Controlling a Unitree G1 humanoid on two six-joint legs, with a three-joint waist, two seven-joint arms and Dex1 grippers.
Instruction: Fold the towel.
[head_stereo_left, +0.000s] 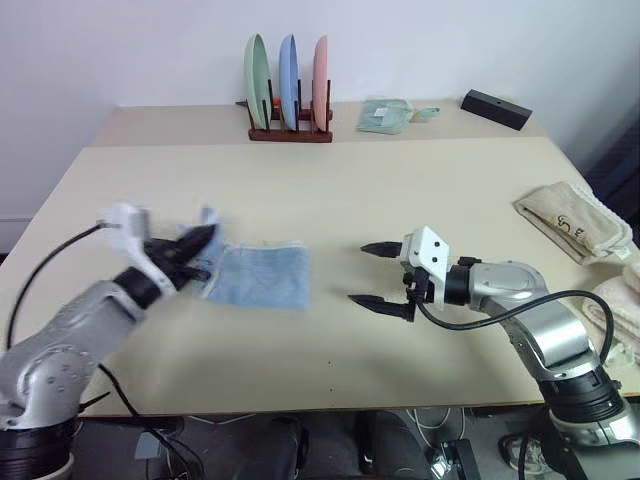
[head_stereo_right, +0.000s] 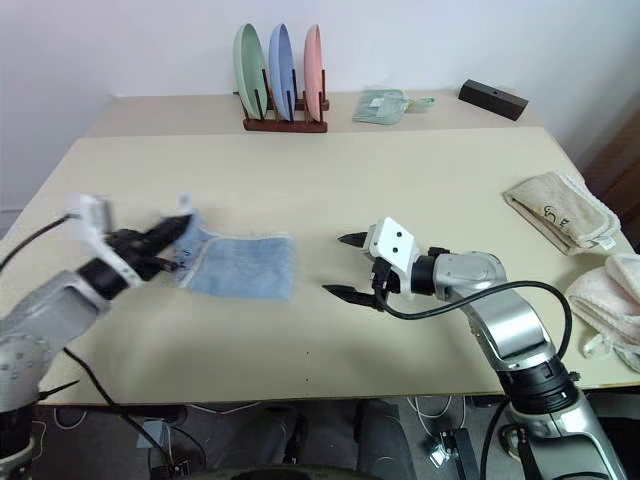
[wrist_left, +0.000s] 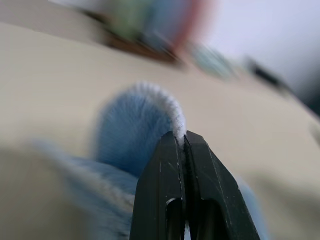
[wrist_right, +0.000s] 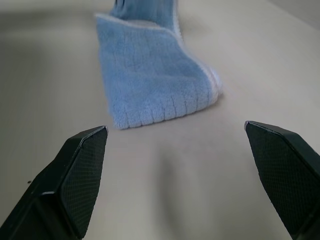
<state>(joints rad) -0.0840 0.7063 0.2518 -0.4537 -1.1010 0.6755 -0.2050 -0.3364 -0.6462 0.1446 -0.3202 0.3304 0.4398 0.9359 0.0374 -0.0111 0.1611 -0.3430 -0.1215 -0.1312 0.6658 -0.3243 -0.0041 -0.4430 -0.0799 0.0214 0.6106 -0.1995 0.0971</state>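
Note:
The light blue towel (head_stereo_left: 262, 276) with white trim lies on the beige table (head_stereo_left: 330, 190), left of centre. Its left end is lifted off the surface, pinched in my left gripper (head_stereo_left: 203, 237), which is shut on the white-trimmed edge (wrist_left: 172, 112). The rest of the towel (wrist_right: 152, 75) still rests flat on the table. My right gripper (head_stereo_left: 378, 273) hovers open just right of the towel's free end, with nothing between its fingers (wrist_right: 82, 165).
A wooden rack (head_stereo_left: 289, 128) with three upright plates stands at the back, a small mint-green dustpan (head_stereo_left: 385, 115) and a black box (head_stereo_left: 496, 108) beside it. A folded beige towel (head_stereo_left: 575, 220) and a cream towel (head_stereo_right: 610, 300) lie at the right edge.

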